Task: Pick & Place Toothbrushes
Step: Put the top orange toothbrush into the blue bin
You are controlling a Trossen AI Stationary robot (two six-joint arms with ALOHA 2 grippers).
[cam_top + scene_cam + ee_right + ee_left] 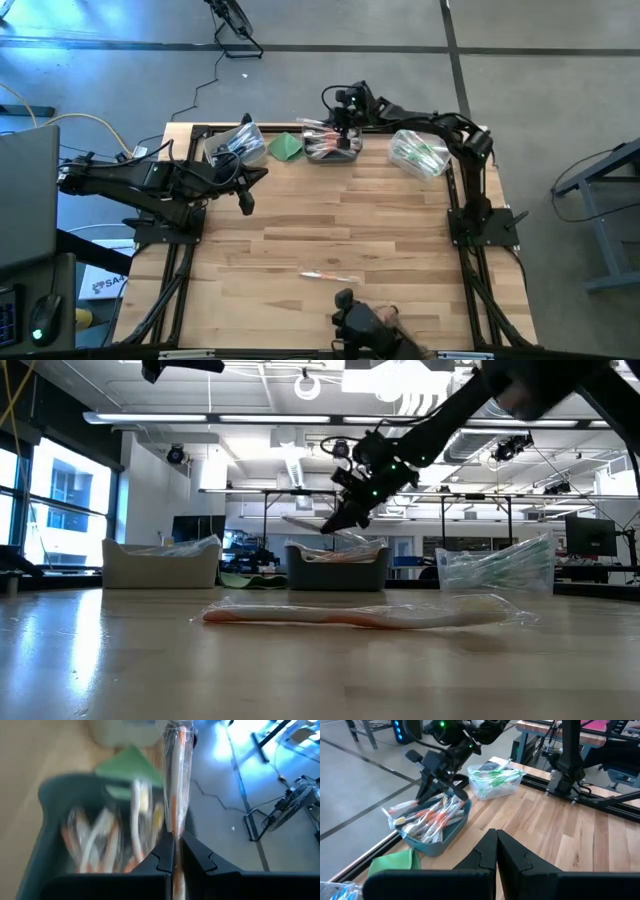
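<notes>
No readable writing; right fingers (173, 851) pinch toothbrush (176, 775).

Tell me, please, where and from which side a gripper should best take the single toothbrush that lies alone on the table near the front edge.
Probably at its middle, coming straight down from above. The lone toothbrush lies flat on the table, long and thin, with nothing beside it. The jaws would close across its narrow width; a sideways approach finds little to grip.
</notes>
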